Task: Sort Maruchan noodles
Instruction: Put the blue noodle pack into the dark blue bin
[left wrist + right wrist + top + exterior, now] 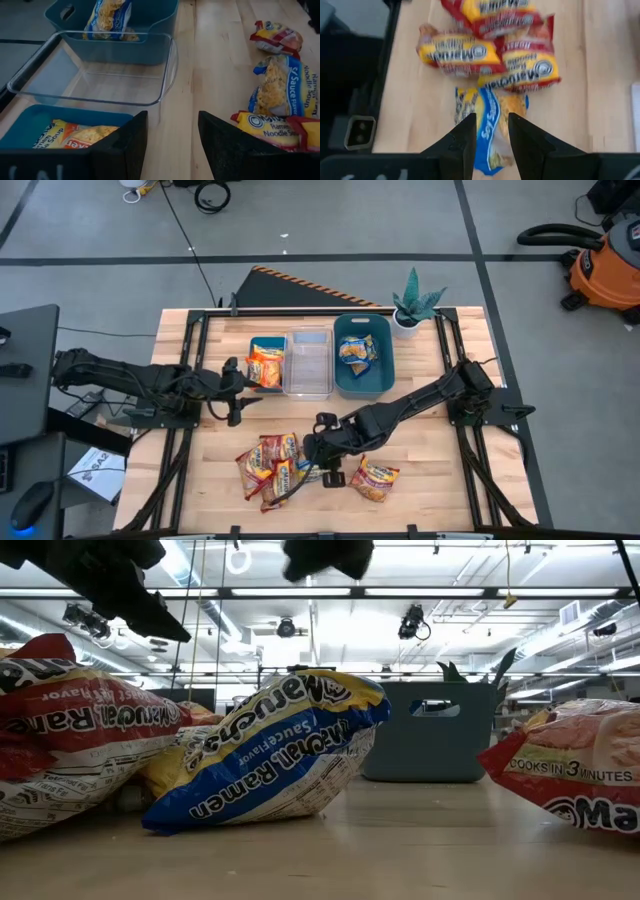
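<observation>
Right in front of your low camera lies a blue-and-yellow crinkly plastic noodle packet (265,755), tilted up on the light wooden table (430,470), with red-and-yellow packets (70,735) beside it. From above, you see that blue packet (306,470) at the edge of a loose heap of red and orange noodle packets (268,465) near the table's front, and one more orange packet (375,477) lying apart on the right.

Your right gripper (318,452) hangs over the blue packet; its wrist camera shows the two dark fingers (465,137) parted, one to each side of the packet (487,127), clasping nothing yet.

Your left gripper (236,397) sits near the bins at the table's back, fingers (127,142) spread and empty, just beside the small teal bin (255,345) that holds an orange packet (265,366). Next to it stands a clear rectangular plastic bin (308,362), then a larger teal bin (363,358) containing a blue-and-yellow packet (356,350). A small potted plant (413,307) stands at the back right corner.
</observation>
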You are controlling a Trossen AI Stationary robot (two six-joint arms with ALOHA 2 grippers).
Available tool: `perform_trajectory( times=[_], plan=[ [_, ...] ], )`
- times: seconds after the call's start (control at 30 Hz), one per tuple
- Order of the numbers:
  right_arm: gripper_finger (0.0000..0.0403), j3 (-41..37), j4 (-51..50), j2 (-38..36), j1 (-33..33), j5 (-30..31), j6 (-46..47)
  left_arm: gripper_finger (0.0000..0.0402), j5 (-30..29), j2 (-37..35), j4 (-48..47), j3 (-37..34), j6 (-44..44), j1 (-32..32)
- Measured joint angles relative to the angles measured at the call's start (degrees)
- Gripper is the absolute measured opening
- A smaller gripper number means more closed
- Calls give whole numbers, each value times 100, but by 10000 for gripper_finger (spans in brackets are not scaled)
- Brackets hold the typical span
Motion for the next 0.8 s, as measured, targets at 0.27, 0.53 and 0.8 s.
perform_trajectory(
  times=[0.27, 0.53, 0.8],
  plan=[
    [120, -570, 513, 2, 53, -164, -379, 180, 7, -48, -174, -52, -183, -3],
    [156, -1044, 1186, 0, 95, -247, -396, 180, 77, -443, -525, -52, -383, -4],
    [216, -1252, 1389, 0, 137, -21, -668, 180, 75, -643, -697, -52, -690, -4]
  ],
)
